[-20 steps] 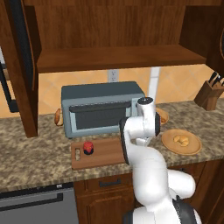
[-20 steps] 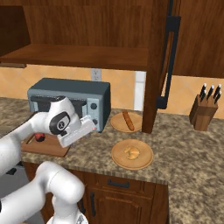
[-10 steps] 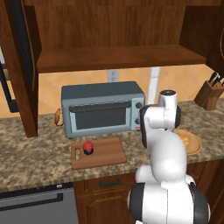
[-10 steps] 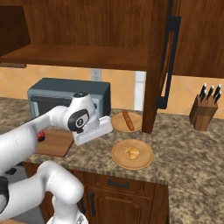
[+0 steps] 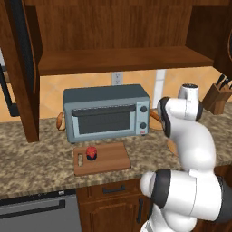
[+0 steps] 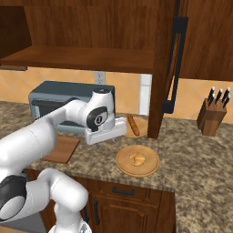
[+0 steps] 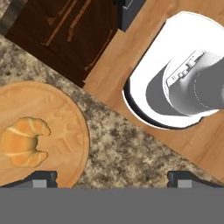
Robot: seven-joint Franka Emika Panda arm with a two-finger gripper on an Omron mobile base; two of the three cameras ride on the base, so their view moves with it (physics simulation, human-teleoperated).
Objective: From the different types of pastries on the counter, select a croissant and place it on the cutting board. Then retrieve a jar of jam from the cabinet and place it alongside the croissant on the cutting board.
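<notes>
On the round tan plate (image 6: pixel 137 160) at the near right of the table (image 6: pixel 191 154) sits the croissant (image 6: pixel 136 158), golden crescent, not yet picked; cutting board (image 5: pixel 102 158) lies well to the left, in front of the toaster oven (image 5: pixel 107 111), with the jar of jam (image 5: pixel 91 152) already upright on it near the slot end; long loaf (image 6: pixel 133 125) on a second plate farther back by the cabinet post; knife block (image 6: pixel 212 116) far right. Step in hand looks like the reach for the croissant; to do it well, bring the tool (image 7: pixel 112 177) over the pastry, which sits off to the left in the hand view, line the fingertips (image 7: pixel 41 177) across the crescent's thick middle, descend straight, avoid scraping the plate. Tool is spread wide, tips far apart, holding nothing and touching nothing, above the table edge beside the plate.
</notes>
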